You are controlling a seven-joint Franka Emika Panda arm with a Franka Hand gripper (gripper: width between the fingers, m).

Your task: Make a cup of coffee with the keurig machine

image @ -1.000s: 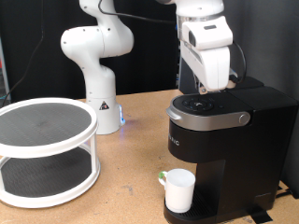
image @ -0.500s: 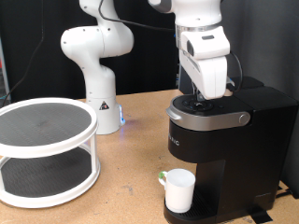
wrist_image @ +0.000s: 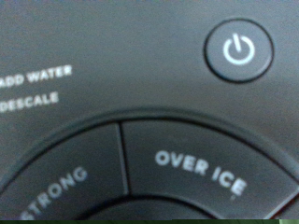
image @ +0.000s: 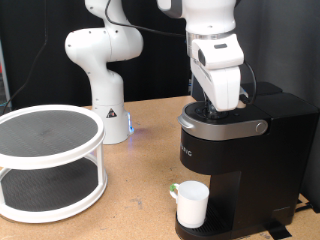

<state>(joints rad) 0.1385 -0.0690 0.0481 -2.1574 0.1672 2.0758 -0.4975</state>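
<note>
Brown tabletop against a dark backdrop; I see the working arm's white base standing at the back and a white two-tier round rack at the exterior view's left. In the exterior view the working arm drops straight down from the top of frame, wrist vertical, with the gripper pressed low onto the top panel of the keurig machine at the exterior view's right. The fingertips are lost against the black lid, so I cannot tell how the jaws stand, and I see nothing held. The machine is matte black with a silver-grey band across its front and its lid is down. The cup, plain white, stands upright on the drip base under the brew head; a small green patch shows on its handle. Wrist view: I get a very close look at the machine's top panel, with a round power button, the words ADD WATER and DESCALE, and curved STRONG and OVER ICE buttons, slightly blurred. No fingers show here.
</note>
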